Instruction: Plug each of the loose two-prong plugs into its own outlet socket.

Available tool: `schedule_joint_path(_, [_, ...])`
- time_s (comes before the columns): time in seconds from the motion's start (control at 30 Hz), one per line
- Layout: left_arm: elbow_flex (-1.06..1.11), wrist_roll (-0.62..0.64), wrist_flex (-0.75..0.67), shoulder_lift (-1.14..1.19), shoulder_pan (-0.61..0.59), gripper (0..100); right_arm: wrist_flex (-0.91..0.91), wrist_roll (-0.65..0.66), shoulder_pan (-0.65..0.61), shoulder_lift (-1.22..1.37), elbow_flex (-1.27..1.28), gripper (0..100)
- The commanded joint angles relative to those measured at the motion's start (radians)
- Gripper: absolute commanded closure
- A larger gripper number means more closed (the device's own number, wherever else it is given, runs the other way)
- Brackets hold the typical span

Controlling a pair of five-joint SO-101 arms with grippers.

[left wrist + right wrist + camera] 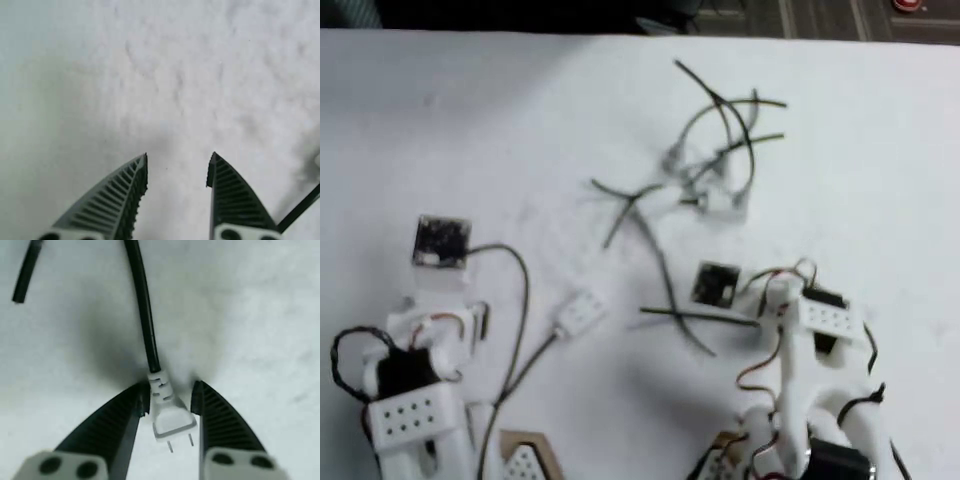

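Robotics lab bench: white cloth-covered table (430,120), 2 white plastic arms (408,412) with exposed wiring, loose black cable pieces (725,115) far-centre.

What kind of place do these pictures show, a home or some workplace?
Most likely an indoor robotics workbench, not a home. At a white-covered table are a left arm and a right arm, with loose cords and a two-prong plug laid out before them.
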Motion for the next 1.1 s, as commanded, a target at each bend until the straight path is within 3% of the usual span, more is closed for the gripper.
schedule_joint_path(0.0, [-0.005, -0.003, -0.018, -0.015, -0.002, 79, -0.084, 0.000, 0.015, 0.099, -0.006, 86.5])
schedule_joint_path(0.1, [-0.005, -0.003, -0.018, -0.015, -0.002, 79, -0.097, 0.000, 0.013, 0.171, -0.048, 88.1])
schedule_joint_path(0.23, [-0.005, -0.003, -0.018, -0.015, -0.002, 79, -0.002, -0.014, 0.007, 0.214, -0.161, 98.2])
schedule_joint_path(0.53, [-0.005, -0.003, -0.018, -0.015, -0.002, 79, 0.302, -0.292, -0.125, 0.226, -0.420, 97.9])
schedule_joint_path(0.7, [-0.005, -0.003, -0.018, -0.015, -0.002, 79, 0.317, -0.462, -0.277, 0.228, -0.491, 97.9])
schedule_joint_path(0.8, [-0.005, -0.003, -0.018, -0.015, -0.002, 79, 0.318, -0.569, -0.357, 0.228, -0.516, 96.6])
schedule_joint_path(0.9, [-0.005, -0.003, -0.018, -0.015, -0.002, 79, 0.323, -0.677, -0.397, 0.228, -0.525, 86.1])
schedule_joint_path(0.97, [-0.005, -0.003, -0.018, -0.015, -0.002, 79, 0.325, -0.689, -0.403, 0.228, -0.525, 80.7])
schedule_joint_path(1.07, [-0.005, -0.005, -0.018, -0.015, -0.002, 79, 0.325, -0.690, -0.406, 0.226, -0.526, 81.9])
